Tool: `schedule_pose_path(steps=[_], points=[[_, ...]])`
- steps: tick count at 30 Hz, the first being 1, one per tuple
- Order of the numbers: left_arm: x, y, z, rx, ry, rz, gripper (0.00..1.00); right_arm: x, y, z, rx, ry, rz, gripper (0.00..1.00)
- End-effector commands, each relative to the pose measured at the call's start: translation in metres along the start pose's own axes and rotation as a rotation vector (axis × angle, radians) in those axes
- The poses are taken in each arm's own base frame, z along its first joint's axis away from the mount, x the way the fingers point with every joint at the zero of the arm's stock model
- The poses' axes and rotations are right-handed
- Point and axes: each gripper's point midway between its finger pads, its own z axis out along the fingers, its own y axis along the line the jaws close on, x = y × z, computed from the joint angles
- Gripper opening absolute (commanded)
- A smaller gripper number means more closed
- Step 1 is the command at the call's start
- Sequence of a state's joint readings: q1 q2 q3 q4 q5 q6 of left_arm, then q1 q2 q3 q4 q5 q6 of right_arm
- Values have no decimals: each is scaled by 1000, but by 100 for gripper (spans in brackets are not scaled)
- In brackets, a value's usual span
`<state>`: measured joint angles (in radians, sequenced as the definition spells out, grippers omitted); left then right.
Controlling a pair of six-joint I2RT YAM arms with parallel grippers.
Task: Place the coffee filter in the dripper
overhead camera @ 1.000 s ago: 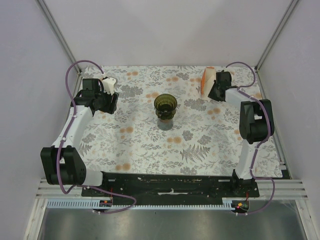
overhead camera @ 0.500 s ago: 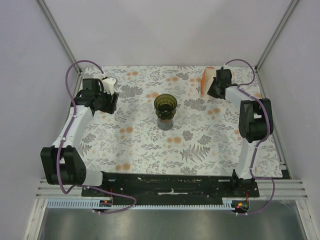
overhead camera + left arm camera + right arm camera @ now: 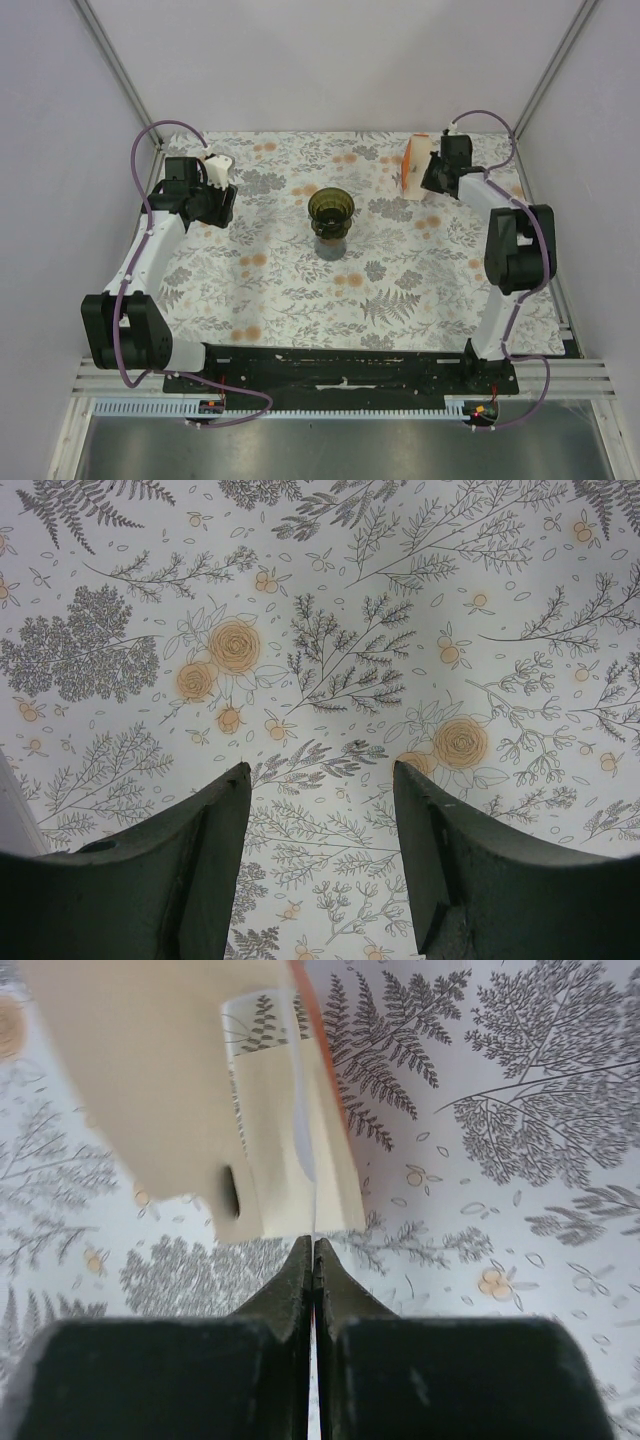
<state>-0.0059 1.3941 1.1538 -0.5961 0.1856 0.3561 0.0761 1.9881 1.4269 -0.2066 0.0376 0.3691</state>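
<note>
Pale lilac walls (image 3: 330,60), floral tablecloth (image 3: 300,290)

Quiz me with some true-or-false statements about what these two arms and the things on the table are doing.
1. The dripper has nothing in it. True.
2. The left gripper is holding something. False: its jaws stand open over the bare tablecloth.
3. The right gripper is at the white-and-orange pack, jaws pressed together. True.
4. The pack stands touching the dripper. False: it is in the far right corner, well apart from the dripper in the middle.
</note>
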Motion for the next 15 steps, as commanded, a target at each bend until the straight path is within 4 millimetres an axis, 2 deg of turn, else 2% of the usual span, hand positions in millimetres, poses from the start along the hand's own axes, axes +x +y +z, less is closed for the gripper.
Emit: schedule_pose_path(steps=[1,5,9,13,15], points=[[-19,5,-13,-18,-57,13,65,-60,20,-78,-87,-194,-127,0],[-34,1,-26,10,-90,24,65,-74,32,-138,-160,-261,-210,0],[-54,-11,-51,81,-137,52,66,-74,49,-195,-243,-299,-286,0],[-77,-39,-82,215,-225,75,68,-64,77,-251,-332,-345,-418,0],[-89,-54,-101,281,-287,97,74,-51,98,-279,-405,-362,-518,0]])
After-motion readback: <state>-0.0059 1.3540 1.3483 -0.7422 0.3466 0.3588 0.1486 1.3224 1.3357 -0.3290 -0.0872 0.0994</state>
